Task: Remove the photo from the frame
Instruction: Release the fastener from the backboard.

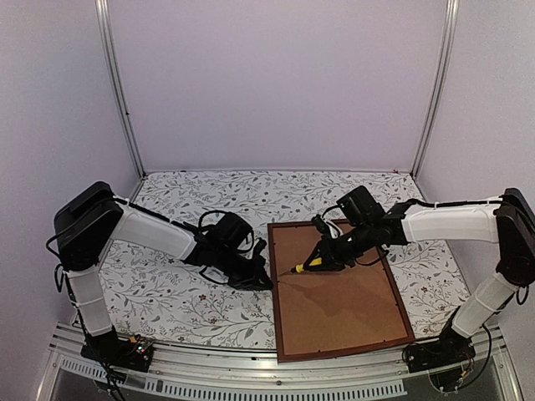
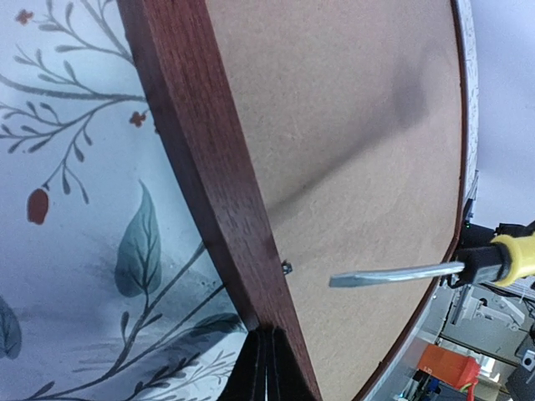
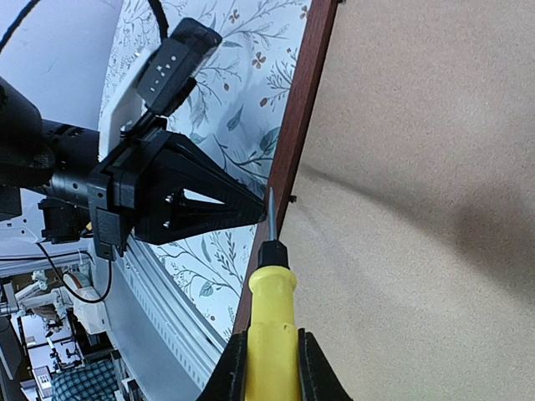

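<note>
Touching the frame (image 1: 274, 317), left pincer (image 1: 264, 284) is closed, empty; right pincer (image 1: 322, 261) above clamps a screwdriver (image 1: 301, 268).

the frame (image 1: 275, 326), a large thin rectangle of dark reddish-brown wood, lies flat and back side up on the floral table (image 1: 184, 301), right of centre, its long sides running from the near edge toward the middle, slightly askew. a plain brown backing board (image 1: 338, 309) fills its opening. a small metal tab (image 2: 286, 267) sits at the inner edge of its left rail. the photo is out of sight.
</note>
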### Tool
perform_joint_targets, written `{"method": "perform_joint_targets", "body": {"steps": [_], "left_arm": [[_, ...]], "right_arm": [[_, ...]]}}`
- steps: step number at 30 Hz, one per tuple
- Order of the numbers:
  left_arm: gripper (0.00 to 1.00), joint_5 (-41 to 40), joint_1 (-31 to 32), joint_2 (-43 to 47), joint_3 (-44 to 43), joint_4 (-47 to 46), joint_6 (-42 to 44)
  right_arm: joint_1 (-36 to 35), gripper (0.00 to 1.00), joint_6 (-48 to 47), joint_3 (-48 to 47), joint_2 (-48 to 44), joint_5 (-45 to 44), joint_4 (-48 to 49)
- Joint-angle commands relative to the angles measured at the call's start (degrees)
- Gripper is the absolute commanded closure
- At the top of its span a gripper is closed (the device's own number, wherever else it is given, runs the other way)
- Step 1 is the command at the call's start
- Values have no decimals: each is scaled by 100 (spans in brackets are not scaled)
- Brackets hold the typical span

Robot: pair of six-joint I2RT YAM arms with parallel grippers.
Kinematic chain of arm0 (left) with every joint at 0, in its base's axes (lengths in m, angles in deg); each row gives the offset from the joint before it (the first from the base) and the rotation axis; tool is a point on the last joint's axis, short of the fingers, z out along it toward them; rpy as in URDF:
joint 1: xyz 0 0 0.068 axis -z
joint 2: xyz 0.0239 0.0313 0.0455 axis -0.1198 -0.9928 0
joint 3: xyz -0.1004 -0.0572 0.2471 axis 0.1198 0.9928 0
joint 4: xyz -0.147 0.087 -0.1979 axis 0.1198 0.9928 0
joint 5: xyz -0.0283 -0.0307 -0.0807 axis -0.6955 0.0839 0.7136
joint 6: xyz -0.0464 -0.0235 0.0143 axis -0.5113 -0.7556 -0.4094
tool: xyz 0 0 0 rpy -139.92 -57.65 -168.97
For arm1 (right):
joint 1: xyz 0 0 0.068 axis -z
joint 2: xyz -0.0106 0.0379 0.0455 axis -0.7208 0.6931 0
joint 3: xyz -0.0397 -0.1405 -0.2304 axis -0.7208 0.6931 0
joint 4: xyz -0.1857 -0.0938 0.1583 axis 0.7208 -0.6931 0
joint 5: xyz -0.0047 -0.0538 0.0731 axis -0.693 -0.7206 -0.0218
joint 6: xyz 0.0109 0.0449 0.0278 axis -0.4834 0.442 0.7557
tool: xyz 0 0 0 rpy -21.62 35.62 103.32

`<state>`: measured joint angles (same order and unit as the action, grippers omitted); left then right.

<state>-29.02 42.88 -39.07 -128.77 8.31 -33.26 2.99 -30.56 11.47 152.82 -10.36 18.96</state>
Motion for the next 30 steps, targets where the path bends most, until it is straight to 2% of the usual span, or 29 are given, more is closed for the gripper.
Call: {"method": "perform_joint_targets", "body": {"steps": [1, 30], "left_arm": [[96, -226, 43, -233, 48, 157, 81], [97, -210, 45, -225, 74, 147, 82]], "right_arm": [[96, 100, 50, 32, -278, 61, -68], [234, 100, -258, 305, 433, 250, 79]]}}
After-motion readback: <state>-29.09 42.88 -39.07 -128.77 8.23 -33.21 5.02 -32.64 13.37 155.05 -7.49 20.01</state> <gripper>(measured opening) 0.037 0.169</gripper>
